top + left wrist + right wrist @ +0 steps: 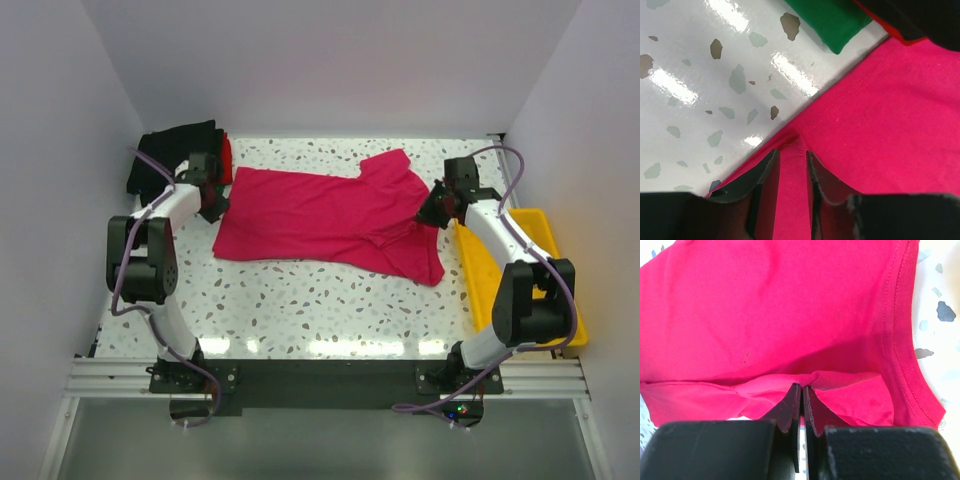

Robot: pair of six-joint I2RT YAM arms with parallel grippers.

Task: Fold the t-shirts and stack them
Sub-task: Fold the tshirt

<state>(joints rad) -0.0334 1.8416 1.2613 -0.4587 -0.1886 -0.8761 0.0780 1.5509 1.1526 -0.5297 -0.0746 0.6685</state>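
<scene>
A: From above we see the pink shirt (320,220) spread across the worktop (300,310) between both tools.
B: Our wrist views show the grips closer. The right tool (801,387) is pinched shut on a fold. The left tool (792,154) stands slightly parted astride the hem, and we cannot tell whether it grips.

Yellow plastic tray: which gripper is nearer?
Right. The right gripper sits just beside the yellow plastic tray; the left gripper is at the opposite end of the magenta cloth t-shirt.
</scene>
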